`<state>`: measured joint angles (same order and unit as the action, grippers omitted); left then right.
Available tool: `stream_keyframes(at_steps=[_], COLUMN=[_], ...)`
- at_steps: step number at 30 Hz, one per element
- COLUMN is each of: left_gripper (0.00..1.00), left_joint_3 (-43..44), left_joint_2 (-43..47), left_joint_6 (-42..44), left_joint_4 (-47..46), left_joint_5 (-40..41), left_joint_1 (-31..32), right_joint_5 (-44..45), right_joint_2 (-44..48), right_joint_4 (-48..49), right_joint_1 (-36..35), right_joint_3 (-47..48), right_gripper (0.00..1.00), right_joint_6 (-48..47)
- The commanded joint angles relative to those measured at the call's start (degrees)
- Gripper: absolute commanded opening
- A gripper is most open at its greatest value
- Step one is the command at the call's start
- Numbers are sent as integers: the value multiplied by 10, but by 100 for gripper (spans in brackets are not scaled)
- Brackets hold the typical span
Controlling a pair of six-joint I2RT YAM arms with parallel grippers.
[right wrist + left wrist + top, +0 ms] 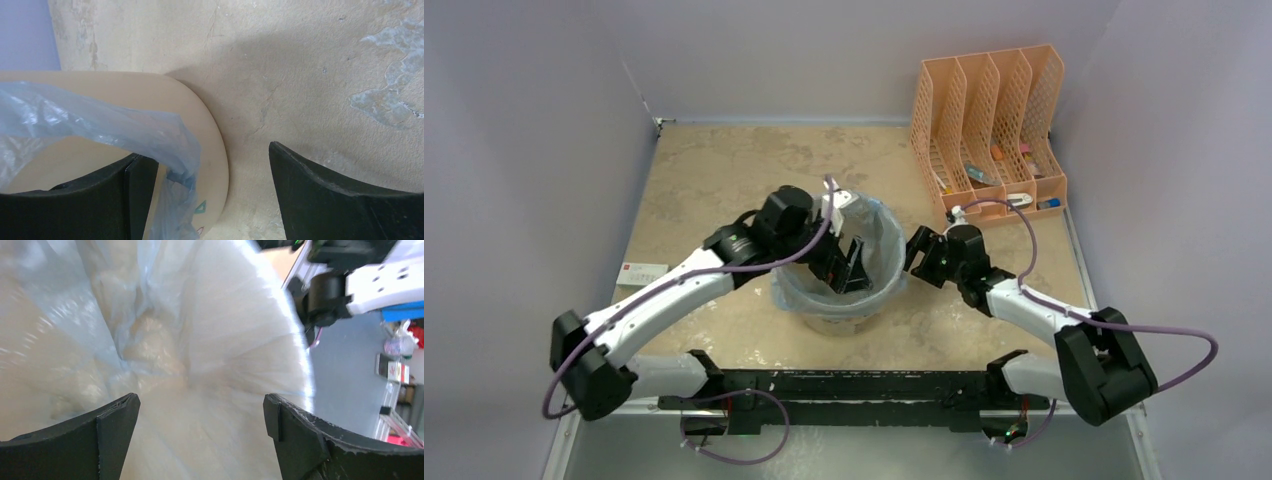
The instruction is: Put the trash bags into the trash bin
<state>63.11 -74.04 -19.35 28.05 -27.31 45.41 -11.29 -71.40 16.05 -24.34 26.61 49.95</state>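
Observation:
The cream trash bin [844, 318] stands mid-table. The pale-blue translucent trash bag [886, 238] lines it, its edge draped over the rim. My left gripper [849, 268] is open and reaches down inside the bin; the left wrist view shows bag film [200, 340] against the bin's inner wall between the spread fingers [117, 422]. My right gripper [916, 255] is open just outside the bin's right rim. In the right wrist view the bag edge [165, 150] hangs over the bin's rim [210, 130] beside the left finger [140, 190]; nothing is gripped.
An orange mesh file organizer [989, 125] with small items stands at the back right. A white card [642, 270] lies at the table's left edge. Purple walls enclose the table on three sides.

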Motion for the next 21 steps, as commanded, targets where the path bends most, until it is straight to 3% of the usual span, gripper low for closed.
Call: stream_keyframes(at_steps=[1,11,17,21], left_gripper=[97,99,100,100], left_joint_3=[7,56,30,8], left_joint_2=[86,178,231,257], left_joint_6=[-12,-25,-147,-190], left_joint_4=[-64,-22,86,131], left_joint_5=[67,233,527,570], left_joint_1=[-1,-1,-4,-40], right_joint_5=[-6,18,26,37], right_joint_2=[31,67,75,89], right_joint_4=[8,-14,-18,-6], right_joint_1=[1,0,0,1], right_joint_3=[3,13,14,8], right_gripper=[83,83,83,83], right_joint_6=[-8,-13,-15,-7])
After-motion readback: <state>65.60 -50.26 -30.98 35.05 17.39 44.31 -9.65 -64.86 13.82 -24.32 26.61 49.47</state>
